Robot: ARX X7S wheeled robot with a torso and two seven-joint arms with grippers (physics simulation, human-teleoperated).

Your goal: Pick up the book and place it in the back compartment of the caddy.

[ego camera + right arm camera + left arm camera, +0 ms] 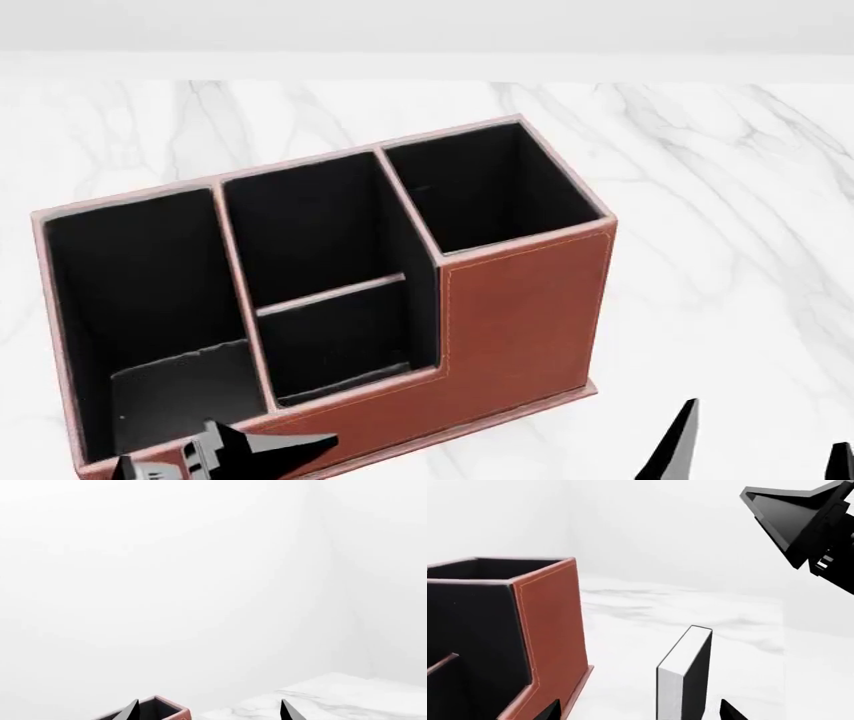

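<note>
The thick black hardback book with white page edges (pixel 684 680) stood upright on the white marble surface (pixel 740 630), beside the reddish-brown leather caddy (pixel 521 300). The right tool (pixel 210 711) was open; the left tool's (pixel 227 455) state couldn't be told.

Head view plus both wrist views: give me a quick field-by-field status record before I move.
caddy: upright on the marble table, four black-lined cells, all look empty
book: standing on edge beside the caddy, seen only in the left wrist view; free, nothing gripping it
back compartment: empty, book not yet placed
left hand: low by the caddy's near corner; open or shut unclear
right hand: fingers apart, open, holding nothing
</note>
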